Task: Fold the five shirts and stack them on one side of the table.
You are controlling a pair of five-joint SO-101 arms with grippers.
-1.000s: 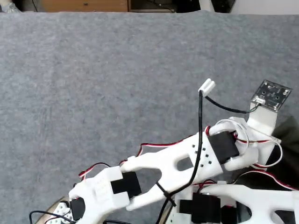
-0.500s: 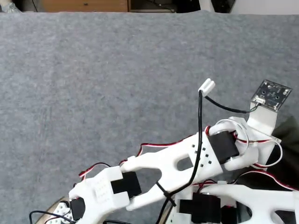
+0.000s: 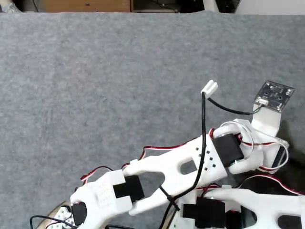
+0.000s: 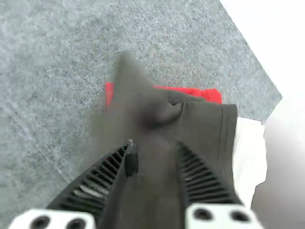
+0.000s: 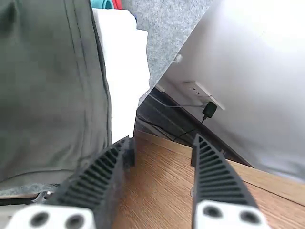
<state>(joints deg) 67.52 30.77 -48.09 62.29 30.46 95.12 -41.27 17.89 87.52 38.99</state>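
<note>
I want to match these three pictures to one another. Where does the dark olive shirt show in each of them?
High view: the dark olive shirt is probably the dark patch at the right edge, beside the arm.
Left wrist view: in the middle, between the fingers of the left gripper, on top of a red shirt, with the white shirt alongside.
Right wrist view: along one side, white shirt alongside.
Shared landmark: the grey felt table cover.
</note>
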